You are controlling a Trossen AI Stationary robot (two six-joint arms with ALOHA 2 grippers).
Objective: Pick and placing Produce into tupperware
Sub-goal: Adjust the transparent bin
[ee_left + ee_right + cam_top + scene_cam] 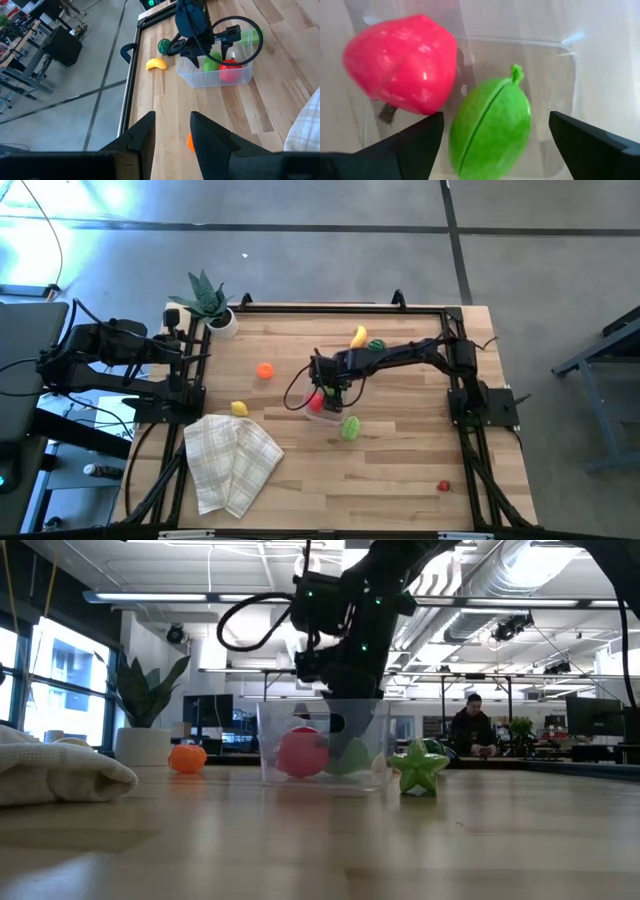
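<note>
- The left gripper (172, 131) waited off the table's left edge, near the potted plant (208, 300); its jaws stood a little apart on nothing
- A checked cloth (230, 460) lay at the front left, with a yellow piece (239, 408) just behind it and an orange piece (264, 370) further back
- The tub (322, 406) sat mid-table, holding a red piece (402, 62) and a light green piece (490, 125)
- The right gripper (492, 137) hung right over the tub, jaws wide apart around the green piece, gripping nothing: the release step, it seemed
- Next it must lift clear, then go for a loose piece: the green star (349, 427) just beside the tub, the banana (358, 336) behind the arm, or the small red one (443, 485) at front right
</note>
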